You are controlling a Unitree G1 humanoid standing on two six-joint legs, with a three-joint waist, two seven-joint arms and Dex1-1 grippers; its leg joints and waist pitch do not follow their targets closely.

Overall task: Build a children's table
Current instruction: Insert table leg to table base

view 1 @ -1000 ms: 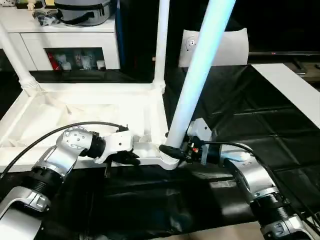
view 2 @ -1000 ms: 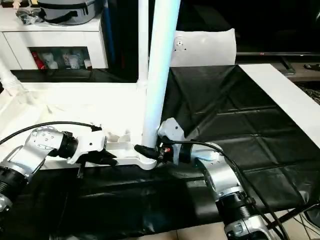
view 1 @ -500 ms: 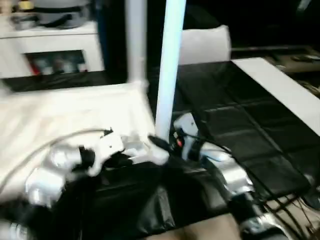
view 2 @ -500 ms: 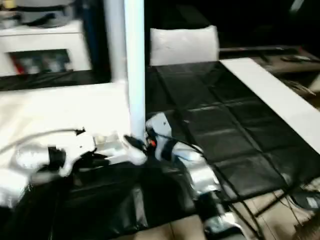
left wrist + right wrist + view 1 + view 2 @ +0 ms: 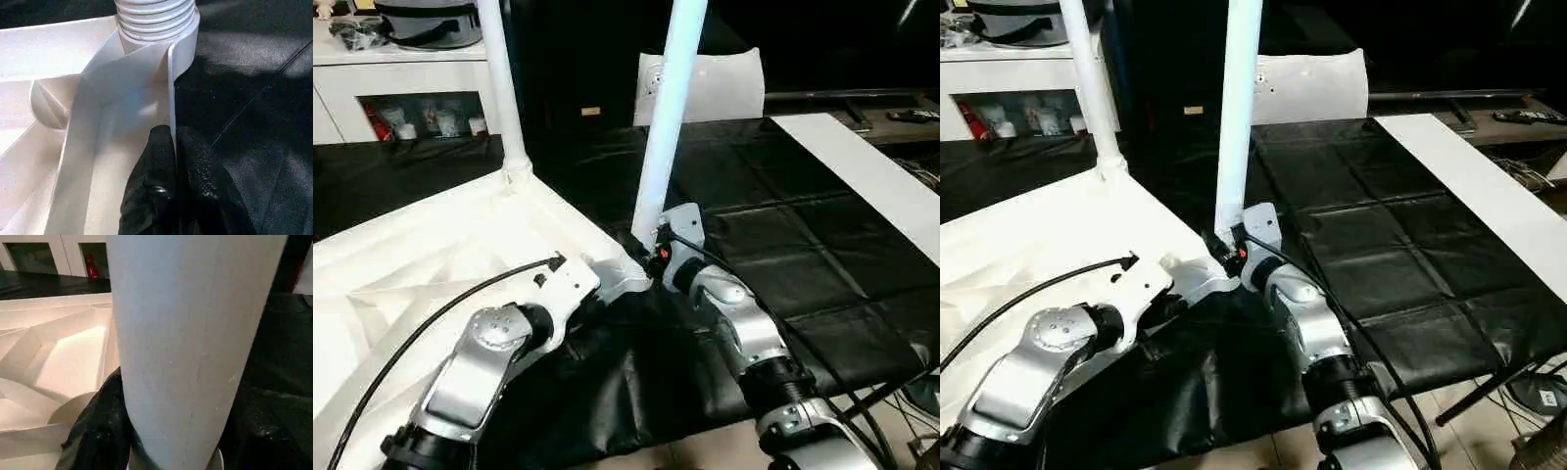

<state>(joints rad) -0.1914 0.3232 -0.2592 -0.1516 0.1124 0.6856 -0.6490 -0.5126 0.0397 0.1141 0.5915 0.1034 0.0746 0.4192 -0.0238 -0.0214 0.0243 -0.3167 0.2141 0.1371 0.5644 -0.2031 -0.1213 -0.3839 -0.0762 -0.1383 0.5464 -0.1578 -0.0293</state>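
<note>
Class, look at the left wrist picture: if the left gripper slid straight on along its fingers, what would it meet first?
The left gripper, shut on the tabletop's thin rim, points along that rim; it would probably first meet the threaded base of the leg in the corner socket.

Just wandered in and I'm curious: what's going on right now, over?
Left gripper shut on upturned white plastic table top's rim. Right gripper clamps long white leg at corner socket. Nothing in the way.

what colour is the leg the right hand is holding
White, with a faint bluish sheen; the leg shows best in the left eye view, gripped near its base by the right hand.
</note>
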